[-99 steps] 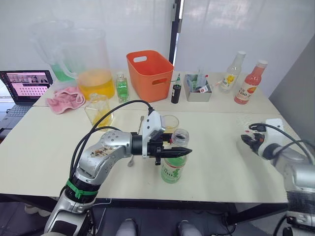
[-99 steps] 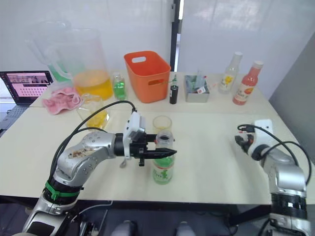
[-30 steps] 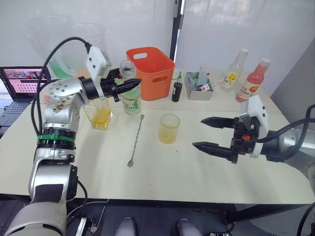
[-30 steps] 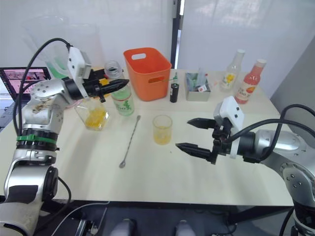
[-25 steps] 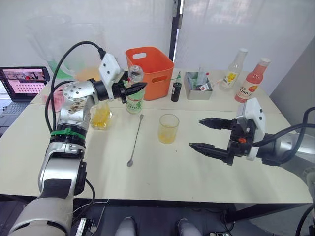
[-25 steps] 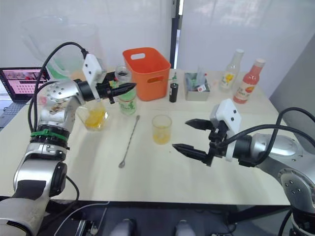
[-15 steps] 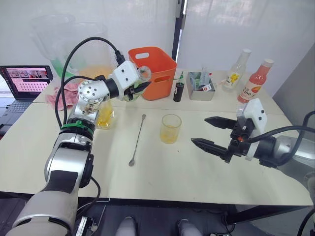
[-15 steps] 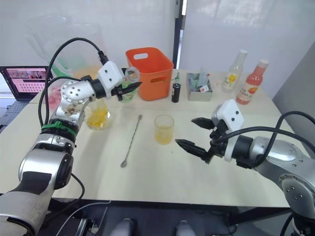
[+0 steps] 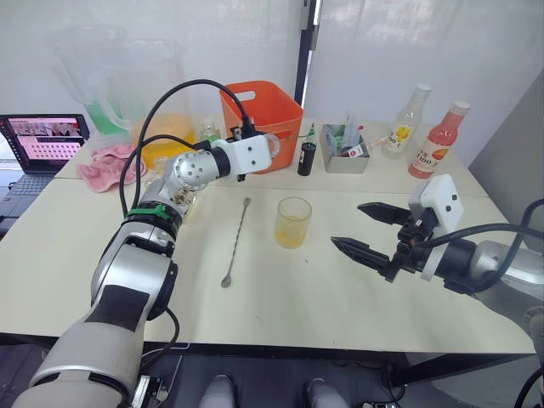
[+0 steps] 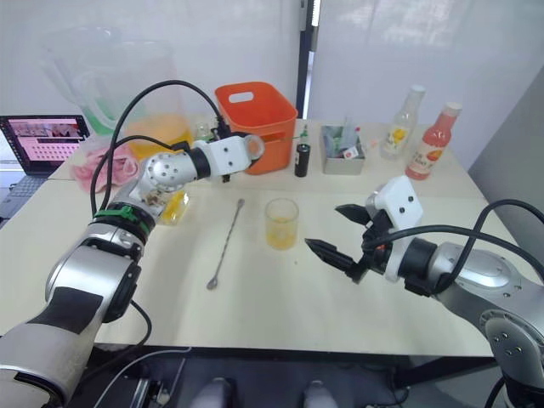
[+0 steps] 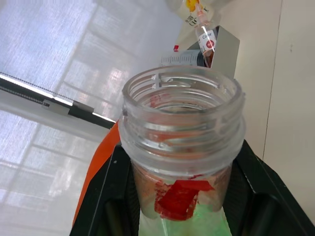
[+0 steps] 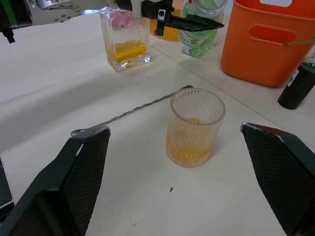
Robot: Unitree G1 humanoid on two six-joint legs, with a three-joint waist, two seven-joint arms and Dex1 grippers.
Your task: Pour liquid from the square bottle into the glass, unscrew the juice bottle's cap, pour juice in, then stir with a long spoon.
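We are reading positions off the glass [image 12: 196,127], our landmark, standing mid-table [image 9: 280,293] and holding a shallow yellow-orange layer. Behind it and to its left, beside the orange bin [image 9: 259,123], the left gripper [image 12: 183,22] is pinching the open-necked juice bottle [image 11: 183,142] between its fingers, apparently bringing it round to pour into the glass. To the glass's right, the right gripper [image 9: 365,230] is hovering with jaws spread wide, empty. The long spoon [image 9: 235,242] is lying just left of the glass, bowl end nearer the robot. We judge stirring comes after pouring the juice: we are favouring a grasp near the handle's far end, lifting level, then lowering the bowl straight inside without nudging the rim.
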